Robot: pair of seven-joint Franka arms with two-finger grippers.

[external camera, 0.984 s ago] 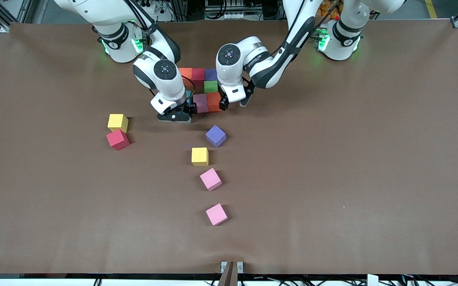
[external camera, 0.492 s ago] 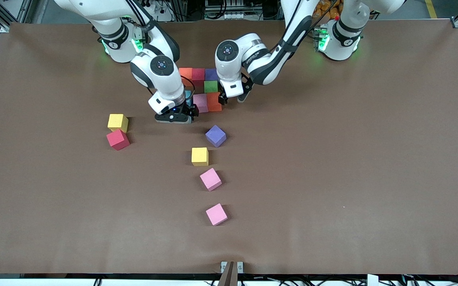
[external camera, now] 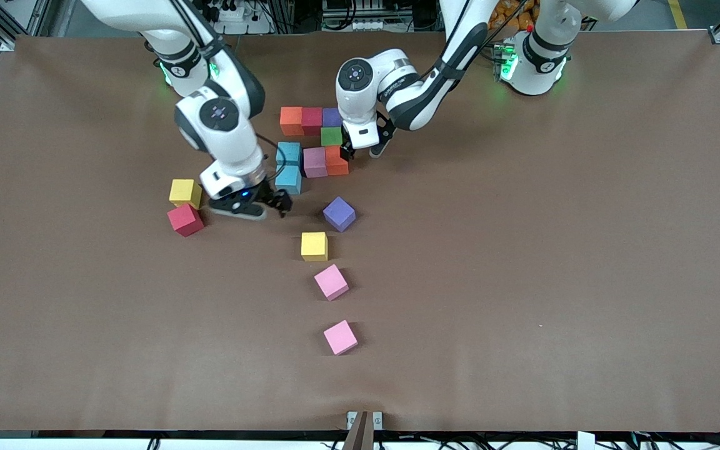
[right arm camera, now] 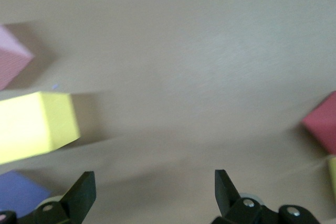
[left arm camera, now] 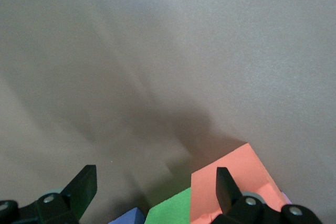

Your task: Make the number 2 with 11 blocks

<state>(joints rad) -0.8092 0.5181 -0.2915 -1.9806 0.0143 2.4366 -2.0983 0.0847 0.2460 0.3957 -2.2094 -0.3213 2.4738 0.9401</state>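
Touching cubes of the number 2 lie near the arms' bases: orange (external camera: 291,120), red (external camera: 312,117) and purple (external camera: 331,117) in a row, then green (external camera: 331,135). Nearer the camera sit light blue (external camera: 289,154), mauve-pink (external camera: 314,162) and orange (external camera: 336,160), then a second light blue (external camera: 288,180). My left gripper (external camera: 363,152) (left arm camera: 155,184) stands open and empty beside that orange cube (left arm camera: 236,179). My right gripper (external camera: 257,208) (right arm camera: 153,192) hangs open and empty over bare table between the second light blue cube and a loose red block (external camera: 185,219).
Loose cubes: yellow (external camera: 185,192) touching the red one, purple (external camera: 339,214), yellow (external camera: 314,246), and two bright pink ones (external camera: 331,282) (external camera: 340,337) in a line toward the camera. The brown table (external camera: 522,250) stretches wide toward the left arm's end.
My right gripper has drawn away from the cluster toward the loose red and yellow cubes, uncovering the two light blue cubes. The left gripper has edged slightly toward its base.
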